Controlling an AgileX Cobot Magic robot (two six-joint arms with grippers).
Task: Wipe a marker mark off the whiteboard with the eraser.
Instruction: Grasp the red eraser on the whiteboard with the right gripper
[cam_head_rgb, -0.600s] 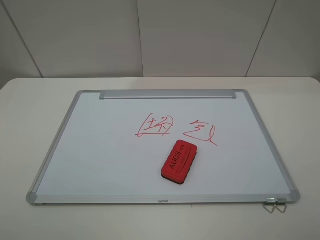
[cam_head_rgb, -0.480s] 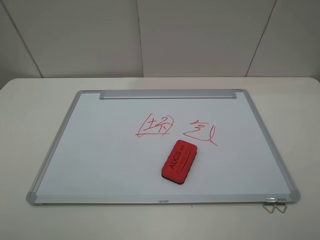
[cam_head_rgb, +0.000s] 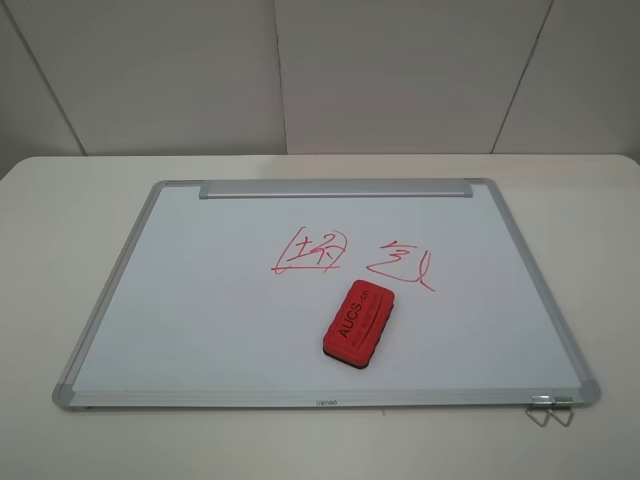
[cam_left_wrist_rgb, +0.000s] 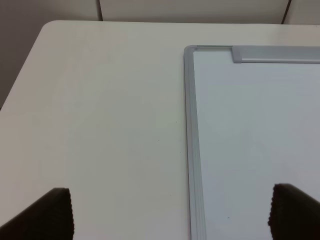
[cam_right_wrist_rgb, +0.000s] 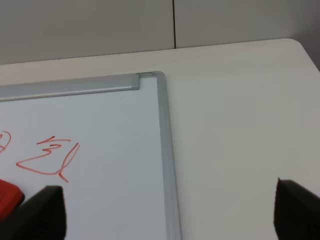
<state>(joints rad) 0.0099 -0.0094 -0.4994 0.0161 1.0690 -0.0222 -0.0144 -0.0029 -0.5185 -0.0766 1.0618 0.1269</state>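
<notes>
**A:** Exterior high view: looking down at a large rectangular whiteboard (cam_head_rgb: 200, 300) with a thin silver aluminium frame and grey corner caps, lying flat on the pale white surface (cam_head_rgb: 60, 220).

**B:** Noting a silver tray strip (cam_head_rgb: 335, 188) running along the far edge, and a small bent wire clip (cam_head_rgb: 549, 410) sitting by the near right corner.

**A:** Finding the red hand-drawn marker mark (cam_head_rgb: 312, 251), shaped like a slanted box with crossing strokes inside and a long underline, sitting near the middle of the board.

**B:** Spotting a second red zigzag scribble (cam_head_rgb: 400, 266) with a hooked tail just to its right, apart from it.

**A:** Placing the small red rectangular block eraser (cam_head_rgb: 359, 325), with rounded corners and black lettering on top: resting on the board, nearer the camera than both scribbles, close to each yet touching neither, tilted with its far end leaning right.

**B:** Turning to the left wrist view. Seeing the left tool (cam_left_wrist_rgb: 172, 215) released, with dark fingertips spread wide and nothing between them, hanging over the board's left frame rail, with one fingertip above the surface and the other above the board.

**A:** Checking the right wrist view. Seeing the right tool (cam_right_wrist_rgb: 170, 212) likewise released and empty, hanging over the right frame rail. Catching the zigzag scribble and a red corner of the eraser close to the fingertip on the board side.
</notes>
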